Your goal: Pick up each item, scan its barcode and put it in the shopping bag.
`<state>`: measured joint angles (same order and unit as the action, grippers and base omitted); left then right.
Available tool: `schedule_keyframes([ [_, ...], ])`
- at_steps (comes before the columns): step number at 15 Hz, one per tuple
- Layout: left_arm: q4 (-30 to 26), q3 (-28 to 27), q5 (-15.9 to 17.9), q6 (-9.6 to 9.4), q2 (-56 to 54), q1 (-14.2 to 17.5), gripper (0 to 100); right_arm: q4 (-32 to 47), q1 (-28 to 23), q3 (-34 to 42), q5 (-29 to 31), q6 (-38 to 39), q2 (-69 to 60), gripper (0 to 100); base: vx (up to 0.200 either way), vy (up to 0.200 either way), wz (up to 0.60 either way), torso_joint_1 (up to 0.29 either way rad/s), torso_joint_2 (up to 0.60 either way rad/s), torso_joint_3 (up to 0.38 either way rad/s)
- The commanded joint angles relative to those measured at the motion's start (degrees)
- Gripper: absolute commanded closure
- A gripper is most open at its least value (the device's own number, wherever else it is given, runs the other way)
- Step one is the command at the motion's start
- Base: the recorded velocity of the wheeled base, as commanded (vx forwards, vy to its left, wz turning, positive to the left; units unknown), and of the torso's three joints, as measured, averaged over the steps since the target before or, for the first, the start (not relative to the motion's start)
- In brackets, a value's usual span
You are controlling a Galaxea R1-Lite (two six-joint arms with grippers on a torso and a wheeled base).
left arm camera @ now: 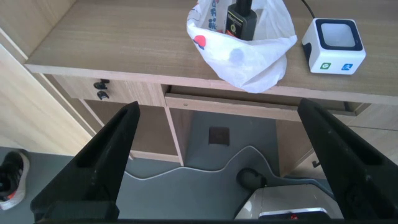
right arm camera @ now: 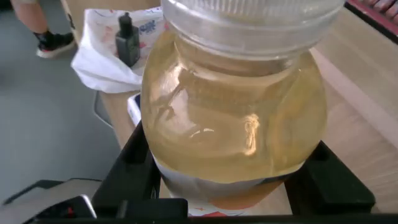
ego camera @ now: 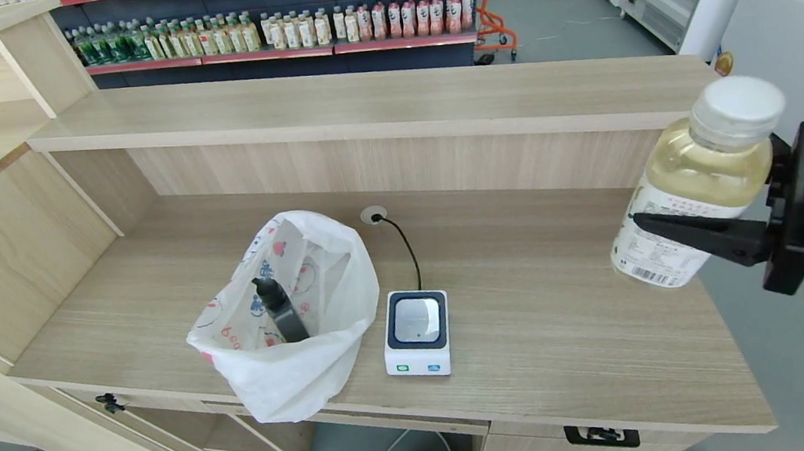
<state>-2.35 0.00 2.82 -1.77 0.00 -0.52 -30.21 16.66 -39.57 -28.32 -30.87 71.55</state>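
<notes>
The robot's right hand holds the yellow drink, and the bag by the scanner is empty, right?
Not empty: the head view shows a black bottle in the shopping bag. The right gripper does hold the yellow drink, and the bag is beside the scanner.

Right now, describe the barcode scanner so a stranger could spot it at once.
Look at the long wooden counter, near its front edge. Beside the white shopping bag sits the scanner: a small white box with a dark-framed window on top and a black cable running back to a hole.
</notes>
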Motion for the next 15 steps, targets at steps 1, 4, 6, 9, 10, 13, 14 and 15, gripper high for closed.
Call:
schedule_keyframes([
  [1,-0.02,0.00,0.00,0.01,0.09,0.00,0,-7.23,-3.83,4.15,0.46,-2.97,6.85,100,0.000,0.000,0.00,0.000,0.00,0.000],
  [4,-0.02,0.00,0.00,0.01,0.09,0.00,0,-16.99,-4.36,7.58,4.68,-5.52,10.81,100,0.000,0.000,0.00,0.000,0.00,0.000],
  [6,-0.02,0.00,0.00,0.01,0.09,0.00,0,-18.75,-4.10,7.67,4.76,-6.66,12.39,100,0.000,0.000,0.00,0.000,0.00,0.000],
  [9,-0.02,0.00,0.00,0.01,0.09,0.00,0,-21.03,-4.10,7.58,4.68,-10.97,14.15,100,0.000,0.000,0.00,0.000,0.00,0.000],
  [10,-0.02,0.00,0.00,0.01,0.09,0.00,0,-22.61,-4.10,7.67,4.68,-11.50,14.67,100,0.000,0.000,0.00,0.000,0.00,0.000],
  [13,-0.02,0.00,0.00,-0.25,0.09,0.00,0,-24.11,-4.10,7.67,4.68,-11.41,14.76,100,0.000,0.000,0.00,0.000,0.00,0.000],
  [14,-0.02,0.00,0.00,-0.17,0.09,0.00,0,-24.11,-4.10,8.11,4.68,-11.41,14.50,100,0.000,0.000,0.00,0.000,0.00,0.000],
  [15,-0.02,0.00,0.00,-0.17,0.09,0.00,0,-24.11,-4.10,8.55,4.68,-11.41,14.32,100,0.000,0.000,0.00,0.000,0.00,0.000],
])
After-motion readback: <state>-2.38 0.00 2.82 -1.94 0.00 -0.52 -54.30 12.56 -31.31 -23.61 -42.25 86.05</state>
